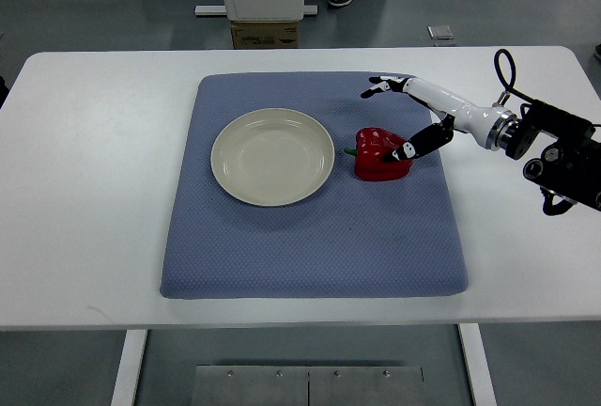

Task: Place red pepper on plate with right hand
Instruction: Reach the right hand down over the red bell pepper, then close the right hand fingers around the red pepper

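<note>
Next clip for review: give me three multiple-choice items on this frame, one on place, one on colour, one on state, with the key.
1. Where is the pepper?
A. on the plate
B. on the mat, right of the plate
C. on the bare table

2. What colour is the mat?
A. blue-grey
B. green
C. red

3. What does the plate hold?
A. the pepper
B. a cup
C. nothing

Key: 1 B, the pepper lies on the mat beside the plate's right rim. 2 A, the cloth is blue-grey. 3 C, its cream surface is bare; the right hand is at the pepper, fingers spread.
</note>
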You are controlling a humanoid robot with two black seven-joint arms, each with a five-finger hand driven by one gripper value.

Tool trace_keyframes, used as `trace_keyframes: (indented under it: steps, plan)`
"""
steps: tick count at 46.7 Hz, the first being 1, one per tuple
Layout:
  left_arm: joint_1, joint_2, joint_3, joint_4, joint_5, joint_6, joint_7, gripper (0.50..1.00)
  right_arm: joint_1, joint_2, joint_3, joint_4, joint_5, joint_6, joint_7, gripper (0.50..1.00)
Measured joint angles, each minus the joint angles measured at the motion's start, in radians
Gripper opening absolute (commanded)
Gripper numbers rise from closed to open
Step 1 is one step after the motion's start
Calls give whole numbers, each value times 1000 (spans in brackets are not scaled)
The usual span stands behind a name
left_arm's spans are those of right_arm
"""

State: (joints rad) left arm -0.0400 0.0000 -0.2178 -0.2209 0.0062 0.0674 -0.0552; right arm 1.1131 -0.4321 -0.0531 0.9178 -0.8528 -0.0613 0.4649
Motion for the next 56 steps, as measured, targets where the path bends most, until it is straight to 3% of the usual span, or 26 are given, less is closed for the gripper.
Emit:
trace_keyframes:
  steps: [31,47,56]
  plan:
    - [0,0,0,0,0,0,0,1000,5,67,-55,-46,-32,-11,-88,981]
    - [0,0,0,0,0,0,0,1000,-1,81,-74,-73,-34,-11,-95,939]
    - [0,0,0,0,0,0,0,1000,-10,81,-79,-90,-34,-11,-92,891]
